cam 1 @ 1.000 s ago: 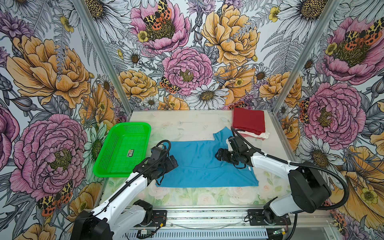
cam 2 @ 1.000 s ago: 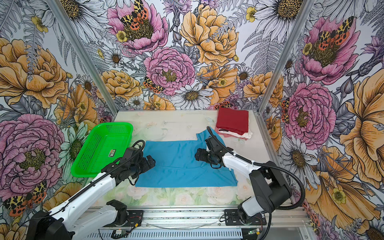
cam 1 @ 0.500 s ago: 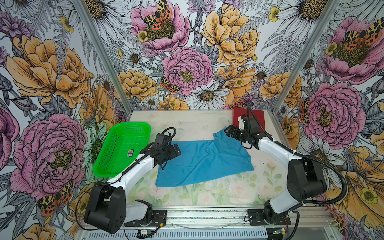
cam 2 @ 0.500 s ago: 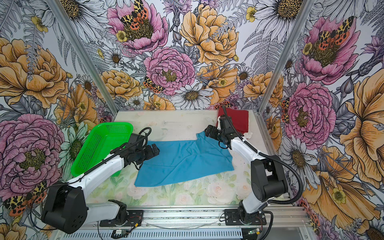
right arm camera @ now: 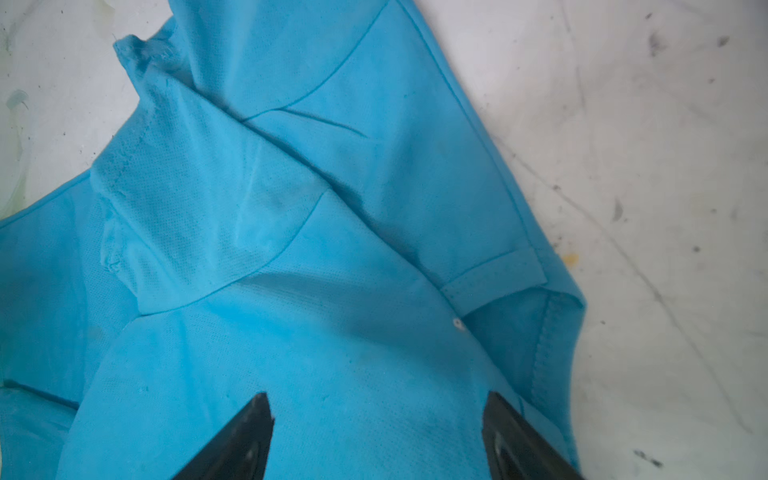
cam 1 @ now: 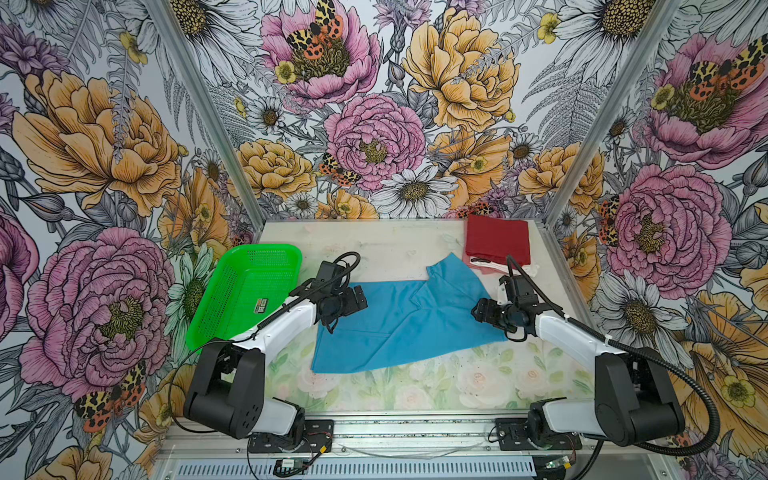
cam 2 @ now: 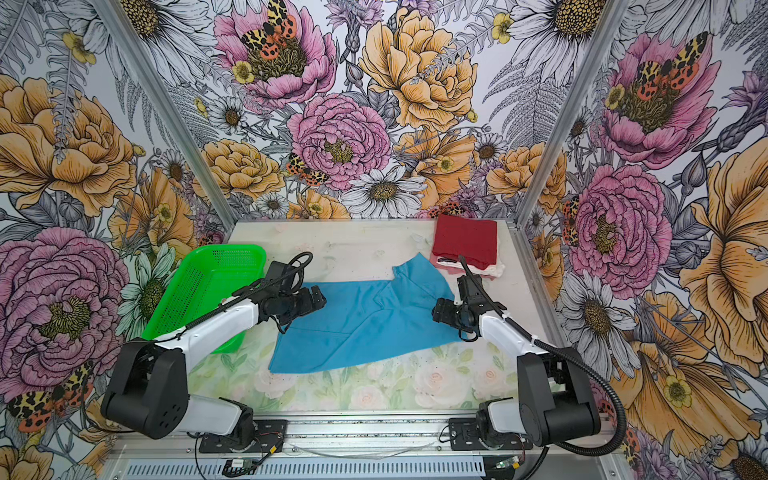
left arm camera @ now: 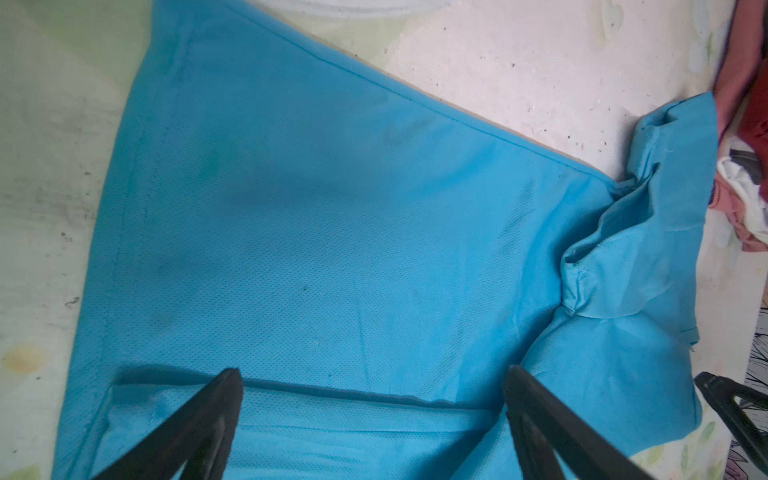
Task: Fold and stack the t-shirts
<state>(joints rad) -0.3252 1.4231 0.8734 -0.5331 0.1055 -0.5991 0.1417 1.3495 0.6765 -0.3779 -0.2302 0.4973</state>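
Note:
A sky-blue t-shirt lies partly folded in the middle of the table, with its near edge slanted and one sleeve pointing toward the back right. My left gripper hovers open over its left edge. In the left wrist view the gripper straddles a folded hem. My right gripper is open at the shirt's right edge, and in the right wrist view only flat blue cloth lies between its fingers. A dark red folded t-shirt tops a stack of pinkish and white ones at the back right.
A bright green mesh basket stands tilted at the left, close behind my left arm, with a small label inside. Metal frame posts and flowered walls enclose the table on three sides. The arm bases sit on the front rail.
The shirt's right side was drawn toward the back, leaving its near edge slanted. My right gripper went back toward the stack, then came forward to the shirt's right edge. The left gripper moved slightly back.

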